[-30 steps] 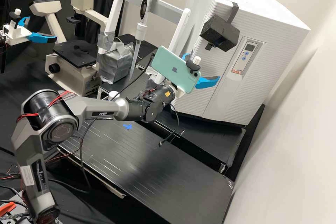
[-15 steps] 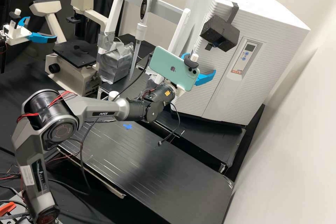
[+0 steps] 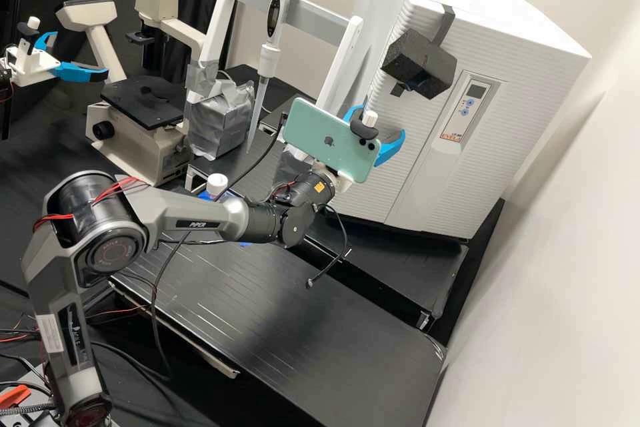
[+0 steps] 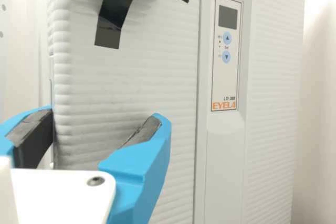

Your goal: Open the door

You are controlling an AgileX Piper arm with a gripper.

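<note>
So my claw (image 3: pixel 381 121) was up at the ribbed white door (image 4: pixel 131 77) on the front of the cabinet (image 3: pixel 493 7), with its two blue fingers spread wide. Honestly couldn't tell if either one was touching it. A black block (image 3: pixel 420 63) was strapped onto the front, higher up than my fingers, near the panel (image 4: pixel 226 80) with its dark screen and two blue buttons. I also had a mint green phone (image 3: pixel 323 130) mounted right by the claw, tilted.
</note>
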